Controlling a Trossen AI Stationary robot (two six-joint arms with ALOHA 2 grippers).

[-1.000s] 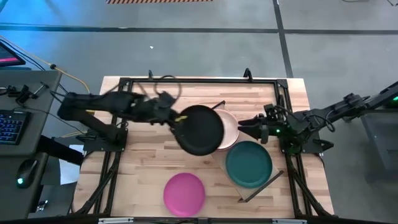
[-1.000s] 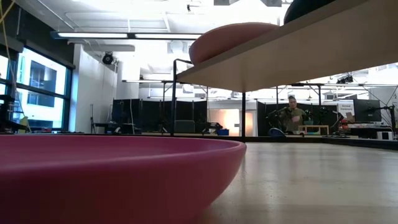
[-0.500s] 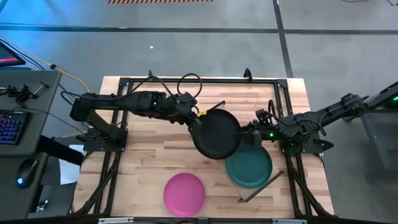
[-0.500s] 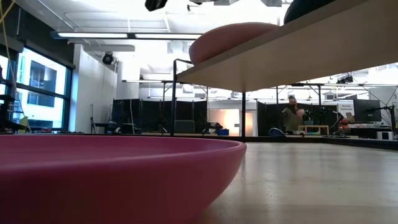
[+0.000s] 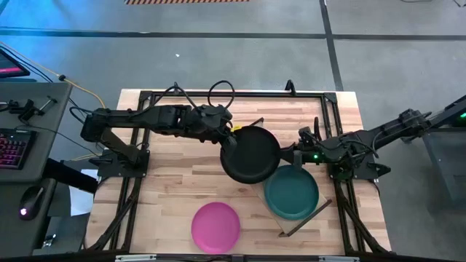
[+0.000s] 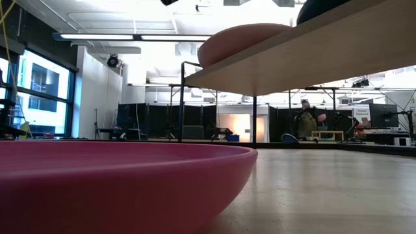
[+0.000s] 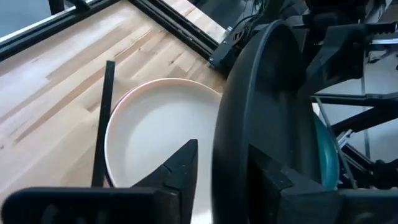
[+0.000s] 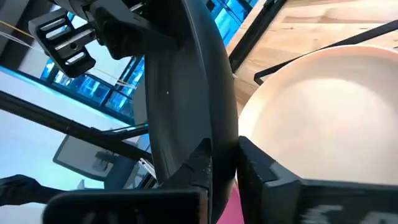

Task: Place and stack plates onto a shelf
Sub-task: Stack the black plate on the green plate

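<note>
Black plate point(image 5: 251, 154) gripped at right edge, above pink plate point(image 7: 155, 137).

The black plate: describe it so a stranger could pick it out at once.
Look at the middle of the wooden table, where the two arms meet. The black plate hangs there, its rim gripped by the right gripper as the left gripper opens. It alone is black and lifted; the teal plate and magenta plate lie flat.

Overhead, table-level (close), two wrist views
</note>
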